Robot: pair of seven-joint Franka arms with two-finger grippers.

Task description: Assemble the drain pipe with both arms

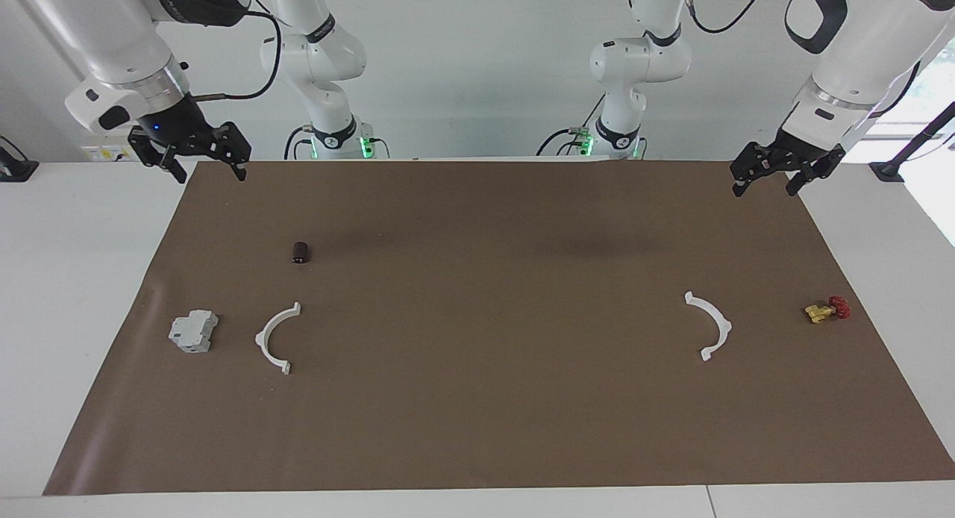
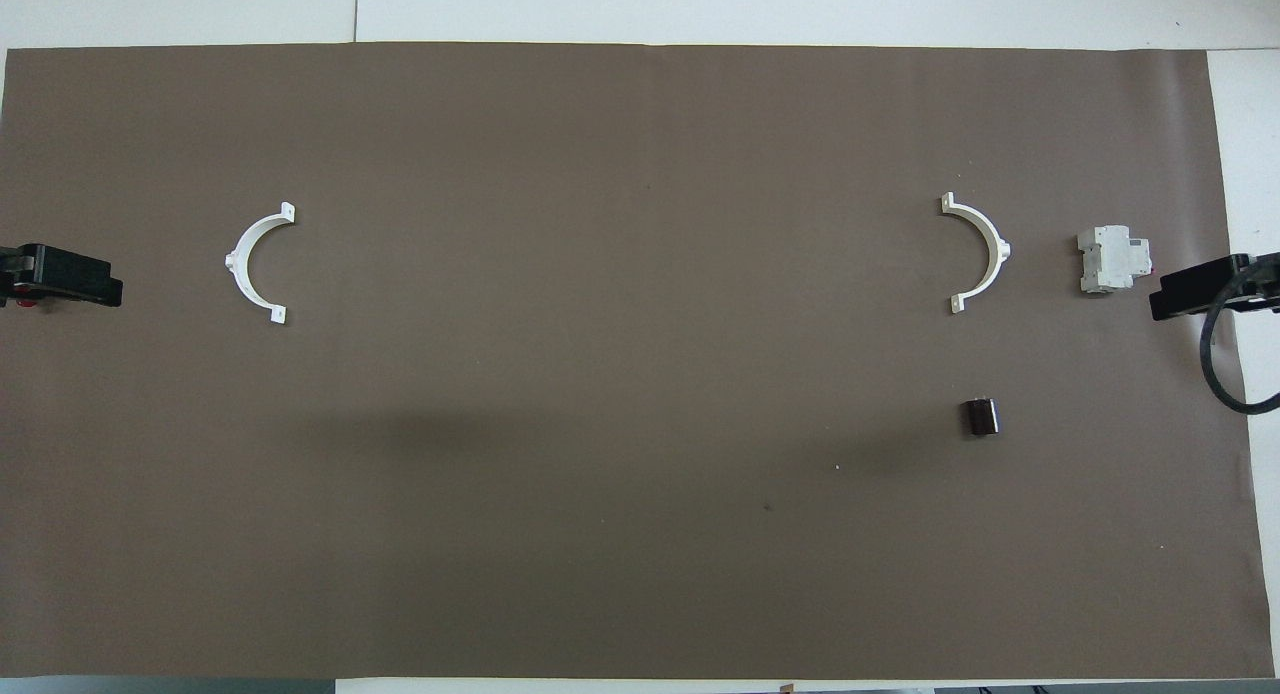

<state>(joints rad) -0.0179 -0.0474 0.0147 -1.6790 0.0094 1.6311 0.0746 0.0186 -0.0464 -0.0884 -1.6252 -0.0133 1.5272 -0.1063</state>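
On the brown mat (image 1: 477,428), two half-ring arcs (image 1: 274,337) (image 1: 710,325) lie flat, hollows facing each other.

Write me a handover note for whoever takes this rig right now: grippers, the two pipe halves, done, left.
Left gripper: open, empty, raised over the middle of the mat's short edge at the left arm's end. Waiting.
Right gripper: open, empty, raised over the middle of the mat's short edge at the right arm's end.
Pipe halves: one white half-ring lies flat toward the left arm's end, beside the yellow-and-red valve. The other half-ring lies flat toward the right arm's end, beside the grey block; a small dark cylinder sits nearer the robots.
Done: nothing; halves far apart, untouched.
Left: pick up each half, bring them together, join into one ring.
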